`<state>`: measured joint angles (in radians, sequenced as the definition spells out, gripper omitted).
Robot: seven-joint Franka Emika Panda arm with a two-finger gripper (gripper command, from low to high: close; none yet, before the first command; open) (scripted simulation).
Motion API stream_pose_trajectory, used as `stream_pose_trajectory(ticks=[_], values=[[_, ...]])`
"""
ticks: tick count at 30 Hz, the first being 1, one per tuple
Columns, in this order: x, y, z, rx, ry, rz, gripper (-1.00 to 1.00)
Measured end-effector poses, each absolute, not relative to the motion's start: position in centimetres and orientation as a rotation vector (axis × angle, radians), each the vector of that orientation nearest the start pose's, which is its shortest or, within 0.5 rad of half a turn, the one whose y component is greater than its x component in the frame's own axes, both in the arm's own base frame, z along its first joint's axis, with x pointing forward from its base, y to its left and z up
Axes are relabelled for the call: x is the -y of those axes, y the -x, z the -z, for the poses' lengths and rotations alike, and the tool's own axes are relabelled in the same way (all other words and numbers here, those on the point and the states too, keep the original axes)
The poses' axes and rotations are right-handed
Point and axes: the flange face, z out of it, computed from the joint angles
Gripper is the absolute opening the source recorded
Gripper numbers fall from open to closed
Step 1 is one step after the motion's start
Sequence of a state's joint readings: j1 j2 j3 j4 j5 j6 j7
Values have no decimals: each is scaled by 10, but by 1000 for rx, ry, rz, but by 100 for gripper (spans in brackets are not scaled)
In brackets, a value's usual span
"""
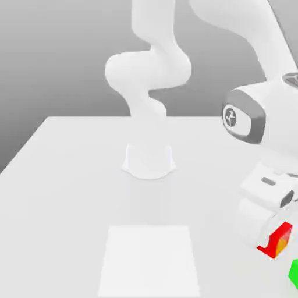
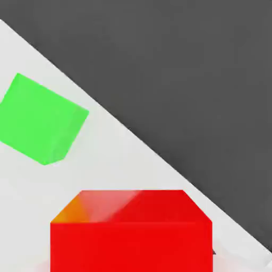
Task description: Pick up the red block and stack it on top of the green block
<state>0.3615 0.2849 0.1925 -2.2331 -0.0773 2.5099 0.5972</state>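
Observation:
The red block (image 1: 279, 241) is a small bright cube with one orange-looking face, at the exterior view's lower right. My gripper (image 1: 271, 234) is shut on it, its white fingers coming down from the hand above. In the hand view the red block (image 2: 133, 234) looms large and close between the fingers. The green block (image 1: 294, 272) rests on the white table at the exterior view's right edge, just beyond and below the red one and apart from it. In the hand view the green block (image 2: 40, 119) lies off to one side of the red block, near the table's edge.
The white table (image 1: 70, 174) carries the arm's round base (image 1: 149, 160) at its middle and a brighter white square patch (image 1: 150, 259) near the front. In the hand view the table's edge runs diagonally close by both blocks, with dark floor (image 2: 186, 79) beyond.

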Motion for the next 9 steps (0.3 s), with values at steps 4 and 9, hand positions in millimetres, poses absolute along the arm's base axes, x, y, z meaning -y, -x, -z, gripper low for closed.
stream_pose_trajectory(ticks=[4, 9], values=[[-325, -462, -209, 90, 3139, -2, -100], [-326, -461, -193, 93, 3139, -2, 100]])
